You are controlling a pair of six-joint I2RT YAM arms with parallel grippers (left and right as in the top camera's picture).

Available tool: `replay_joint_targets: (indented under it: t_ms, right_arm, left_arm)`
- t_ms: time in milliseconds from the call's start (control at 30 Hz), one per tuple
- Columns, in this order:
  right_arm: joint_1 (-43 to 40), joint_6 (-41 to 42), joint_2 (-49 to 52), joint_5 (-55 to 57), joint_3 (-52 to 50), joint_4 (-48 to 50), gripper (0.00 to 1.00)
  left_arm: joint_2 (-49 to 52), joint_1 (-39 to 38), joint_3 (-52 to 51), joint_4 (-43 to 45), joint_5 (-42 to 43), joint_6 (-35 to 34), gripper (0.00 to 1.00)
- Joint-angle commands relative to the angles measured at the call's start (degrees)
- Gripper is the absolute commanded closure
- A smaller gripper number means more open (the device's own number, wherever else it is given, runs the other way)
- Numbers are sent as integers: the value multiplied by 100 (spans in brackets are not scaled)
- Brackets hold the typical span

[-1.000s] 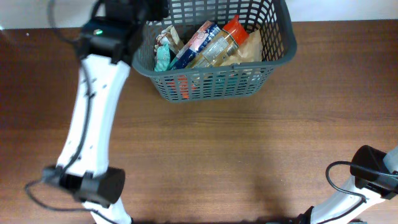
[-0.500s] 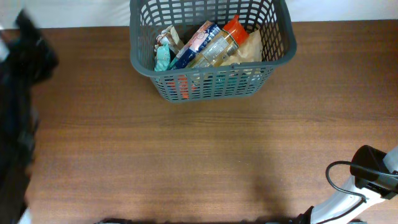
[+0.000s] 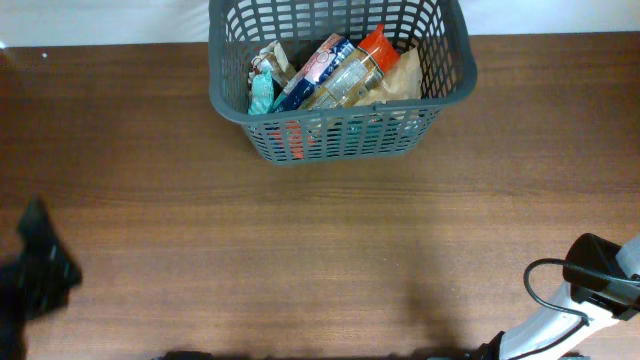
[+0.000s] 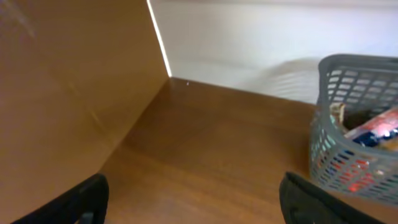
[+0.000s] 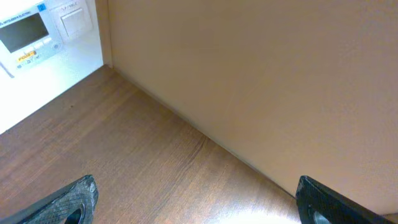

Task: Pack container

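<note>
The container (image 3: 340,85), a dark grey slotted basket, stands at the table's far middle. It holds several packets: a teal one (image 3: 261,93), a blue and white one (image 3: 312,68) and an orange-topped clear one (image 3: 360,65). The basket also shows at the right of the left wrist view (image 4: 357,124). My left gripper (image 4: 196,205) is open and empty, far from the basket; in the overhead view it is a dark blur (image 3: 40,272) at the front left. My right gripper (image 5: 199,205) is open and empty above bare wood.
The right arm (image 3: 600,275) rests at the table's front right corner. A tan wall panel (image 5: 261,74) stands along the table's edge in the right wrist view. A similar brown panel (image 4: 62,93) rises on the left in the left wrist view.
My left arm has swung away from the basket's left rim, out to the left and down to the front left corner. The right arm and the basket have not moved.
</note>
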Motion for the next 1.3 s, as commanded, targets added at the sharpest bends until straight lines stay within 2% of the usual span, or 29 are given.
replay_joint_targets:
  t_ms: [0, 167, 333, 433, 533, 667, 700, 733, 900, 1000, 1033, 1267]
  right_arm:
    - [-15, 70, -35, 44, -24, -2, 1]
    - [-15, 70, -35, 44, -24, 0, 1]
    - [-15, 70, -35, 44, -24, 0, 1]
    - [-15, 70, -35, 44, -24, 0, 1]
    - [-15, 70, -35, 46, -24, 0, 1]
    - [-15, 70, -35, 44, -24, 0, 1]
    - [-15, 70, -35, 44, -24, 0, 1]
    - [-15, 70, -35, 44, -26, -2, 1]
    - [-15, 70, -35, 44, -24, -2, 1]
    - [-15, 70, -35, 46, -24, -2, 1]
    - [-15, 70, -35, 44, -24, 0, 1]
    - [-15, 70, -35, 44, -24, 0, 1]
  left_arm:
    - [-365, 17, -249, 0, 249, -50, 16]
    - [-590, 17, -1252, -24, 319, -57, 15]
    - [-758, 17, -2885, 199, 321, -345, 15]
    - [-949, 17, -4041, 776, 579, -636, 15]
    - [-1154, 20, -5176, 1631, 1049, -664, 15]
    - [-1274, 20, -6352, 2350, 1303, -767, 14]
    - [-1274, 20, -6566, 2444, 1303, -815, 9]
    - [-1270, 20, -6789, 2531, 1305, -859, 8]
    - [-1266, 20, -7420, 2944, 1309, -922, 6]
    - [-1239, 17, -7458, 2907, 1351, -920, 6]
    - [-1239, 17, -7460, 2872, 1370, -918, 1]
    - [-1239, 20, -7460, 2826, 1357, -916, 1]
